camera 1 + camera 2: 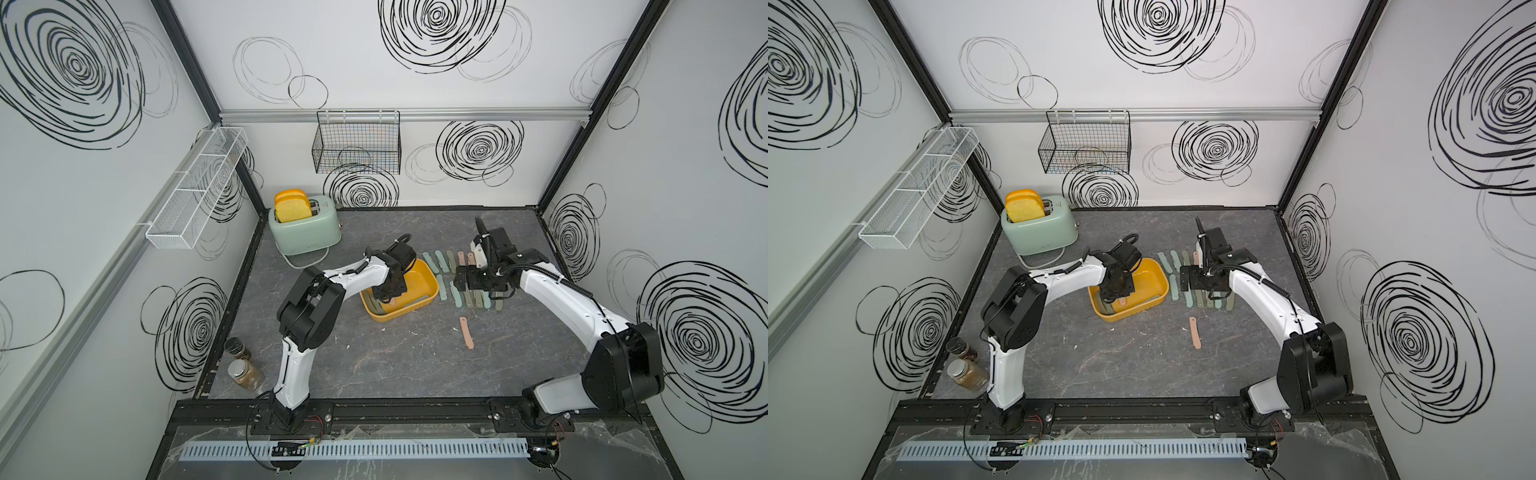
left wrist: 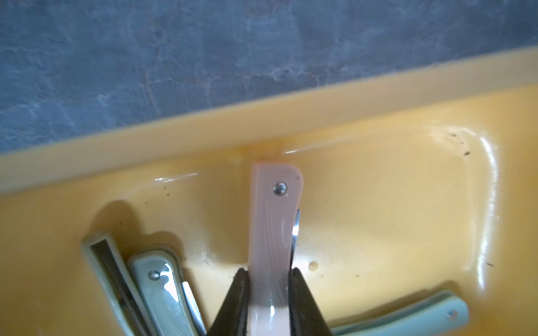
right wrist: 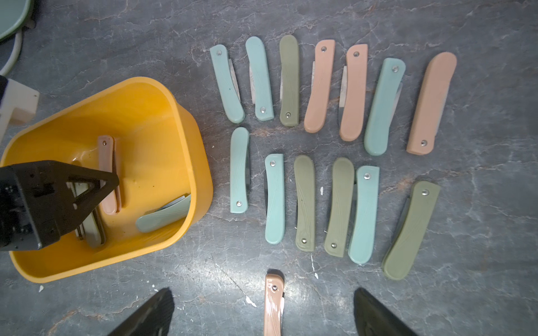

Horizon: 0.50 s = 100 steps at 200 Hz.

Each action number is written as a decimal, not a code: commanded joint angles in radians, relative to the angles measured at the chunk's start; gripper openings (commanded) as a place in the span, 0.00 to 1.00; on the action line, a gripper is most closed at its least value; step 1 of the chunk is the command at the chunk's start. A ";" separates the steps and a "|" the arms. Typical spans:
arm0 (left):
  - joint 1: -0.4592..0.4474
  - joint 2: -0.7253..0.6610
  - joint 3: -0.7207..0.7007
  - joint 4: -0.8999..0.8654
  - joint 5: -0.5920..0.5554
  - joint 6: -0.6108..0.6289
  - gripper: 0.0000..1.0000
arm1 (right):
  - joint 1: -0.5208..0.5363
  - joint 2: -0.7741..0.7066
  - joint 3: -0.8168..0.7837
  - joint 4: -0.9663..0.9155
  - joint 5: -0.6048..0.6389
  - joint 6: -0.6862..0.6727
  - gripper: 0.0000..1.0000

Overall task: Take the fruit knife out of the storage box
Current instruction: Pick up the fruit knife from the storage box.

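The mustard-yellow storage box (image 1: 419, 279) (image 1: 1152, 274) sits mid-table. My left gripper (image 2: 269, 279) (image 1: 388, 296) reaches down into it and is shut across the handle of a pink folded fruit knife (image 2: 275, 227) (image 3: 105, 163). The knife's riveted end points at the box wall (image 2: 203, 128). Other folded green knives (image 2: 158, 291) (image 3: 163, 216) lie on the box floor beside it. My right gripper (image 3: 263, 305) hovers open above the table to the right of the box (image 3: 174, 116), with nothing between its fingers.
Two rows of several folded knives (image 3: 320, 145) (image 1: 457, 282) lie right of the box, and a lone pink one (image 1: 466, 332) (image 3: 273, 302) lies nearer the front. A green toaster (image 1: 303, 226) stands at back left, two jars (image 1: 245, 374) at front left. Wire baskets (image 1: 357, 145) (image 1: 195, 191) hang on the walls.
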 commanded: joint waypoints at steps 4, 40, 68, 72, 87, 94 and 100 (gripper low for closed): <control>-0.006 -0.035 0.050 -0.045 -0.052 0.039 0.18 | 0.000 0.002 0.017 0.018 -0.036 0.025 0.99; -0.008 -0.074 0.057 -0.062 -0.067 0.056 0.18 | 0.007 -0.001 0.022 0.051 -0.106 0.048 0.99; -0.027 -0.113 0.050 -0.066 -0.081 0.074 0.18 | 0.010 -0.020 -0.003 0.086 -0.155 0.074 0.99; -0.032 -0.118 0.050 -0.067 -0.083 0.077 0.18 | 0.009 -0.025 -0.009 0.089 -0.161 0.078 0.99; -0.051 -0.142 0.044 -0.074 -0.089 0.079 0.18 | 0.011 -0.045 -0.032 0.108 -0.178 0.091 0.99; -0.063 -0.156 0.035 -0.072 -0.089 0.076 0.18 | 0.011 -0.058 -0.044 0.116 -0.183 0.098 0.99; -0.074 -0.169 0.028 -0.069 -0.088 0.074 0.18 | 0.012 -0.067 -0.054 0.120 -0.182 0.104 0.99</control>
